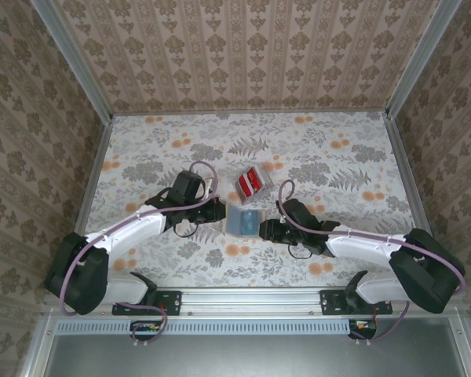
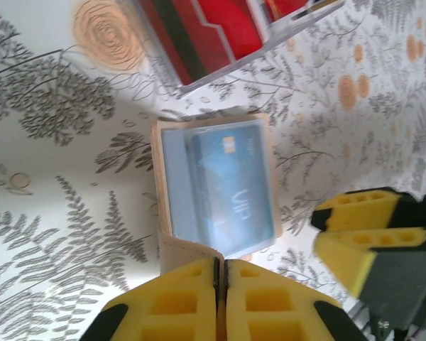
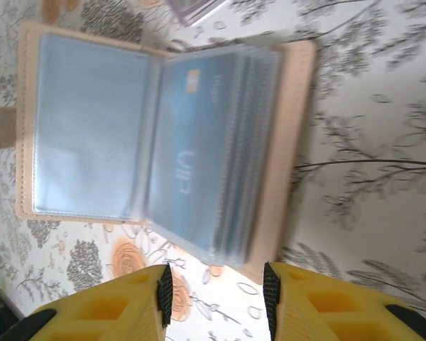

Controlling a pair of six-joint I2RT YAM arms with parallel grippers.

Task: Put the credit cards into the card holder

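On the floral tablecloth (image 1: 141,149), damask-papered walls (image 1: 243,55) around; card holder (image 1: 243,221) open

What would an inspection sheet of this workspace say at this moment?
Surface: floral cloth, flat.
Job's things: card holder lies open, a blue card in one sleeve; red credit cards apart beyond it, in a clear case.
Clutter: nothing seen.
Grippers: left gripper shut on the holder's tan tab; right gripper open, beside the holder's edge.
Cables: a lilac cable loops along each arm.
Surroundings: patterned walls, metal frame.
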